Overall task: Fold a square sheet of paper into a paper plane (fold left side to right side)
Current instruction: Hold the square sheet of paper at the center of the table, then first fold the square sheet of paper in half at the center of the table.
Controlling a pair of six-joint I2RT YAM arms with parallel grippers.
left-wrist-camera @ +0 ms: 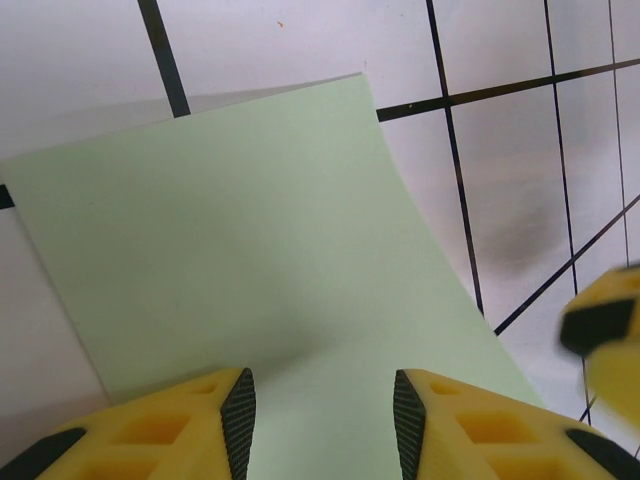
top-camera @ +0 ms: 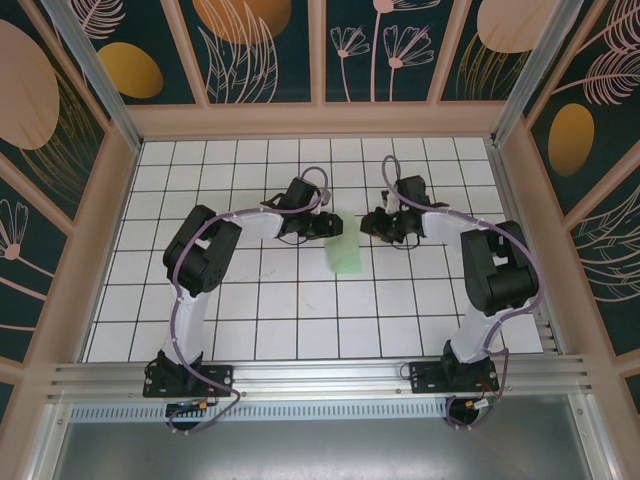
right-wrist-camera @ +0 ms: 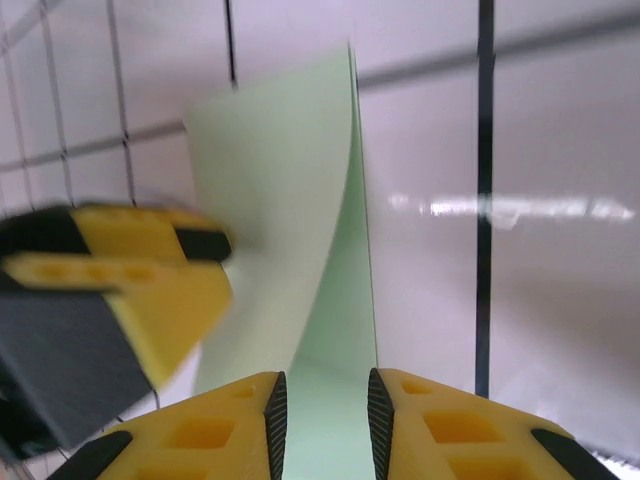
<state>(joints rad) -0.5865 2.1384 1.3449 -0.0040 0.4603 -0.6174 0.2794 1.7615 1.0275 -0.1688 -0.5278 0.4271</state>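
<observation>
The square sheet of paper (top-camera: 346, 252) is pale green and lies mid-table as a narrow strip, one side lifted and curling over. In the left wrist view the paper (left-wrist-camera: 250, 230) spreads out under my left gripper (left-wrist-camera: 320, 405), whose jaws stand apart with nothing pinched between them. In the right wrist view a raised flap of the paper (right-wrist-camera: 285, 190) stands on edge ahead of my right gripper (right-wrist-camera: 321, 405), also open, with green paper showing in the gap. From above, the left gripper (top-camera: 328, 224) and right gripper (top-camera: 372, 224) face each other across the sheet's far end.
White grid tiles (top-camera: 300, 300) cover the table, fenced by a wooden frame (top-camera: 320, 120). The other arm's yellow finger (left-wrist-camera: 610, 335) shows at the right of the left wrist view. The left arm's blurred yellow finger (right-wrist-camera: 130, 290) shows close in the right wrist view.
</observation>
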